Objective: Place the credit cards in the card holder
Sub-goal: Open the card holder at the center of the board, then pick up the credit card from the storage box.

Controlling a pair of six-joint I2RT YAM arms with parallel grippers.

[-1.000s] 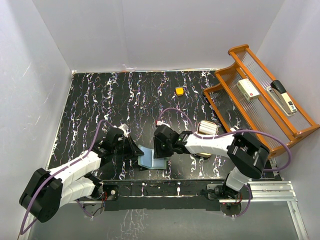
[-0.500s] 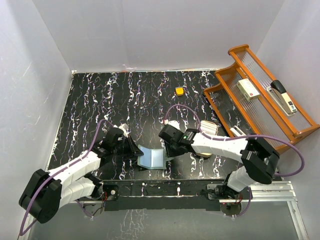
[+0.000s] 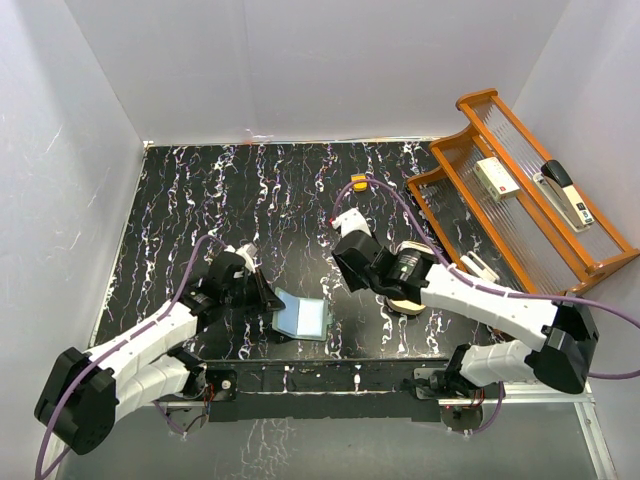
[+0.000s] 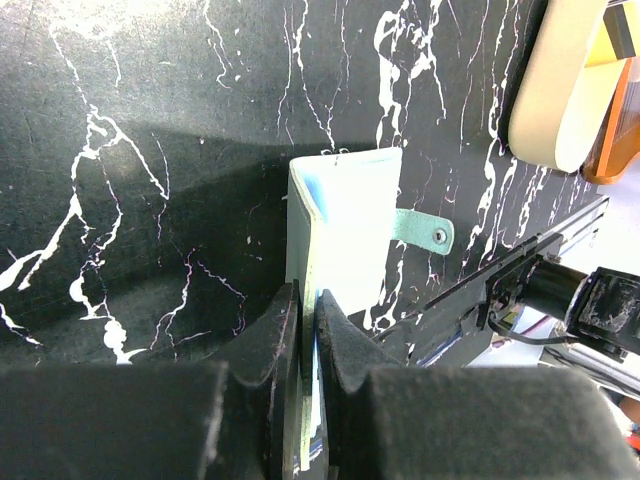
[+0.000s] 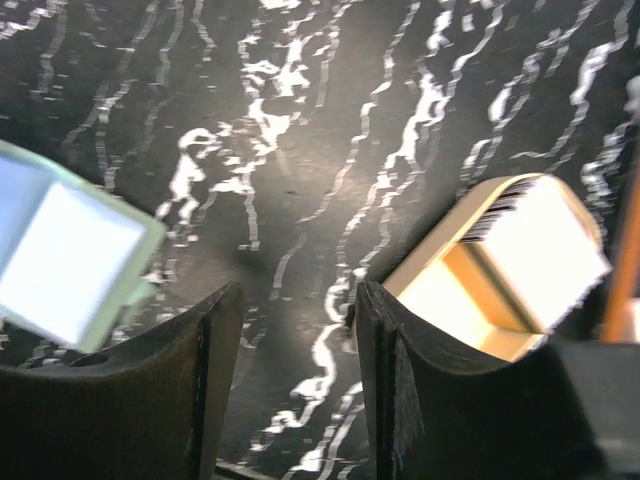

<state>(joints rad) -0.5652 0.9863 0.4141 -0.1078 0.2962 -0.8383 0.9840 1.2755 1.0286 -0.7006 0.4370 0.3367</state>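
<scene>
On marbled table (image 3: 200,200) — left pincer (image 4: 307,302) pinches card holder (image 4: 350,220).

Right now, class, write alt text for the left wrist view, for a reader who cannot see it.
The left gripper pinches one edge of a pale green wallet standing open on a black marbled table. A tan dish sits top right.

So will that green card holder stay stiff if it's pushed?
Probably not: the card holder bends at its fold, one flap pinched in the left gripper. The free flap would likely swing away. It looks thin and light, so may slide.
</scene>
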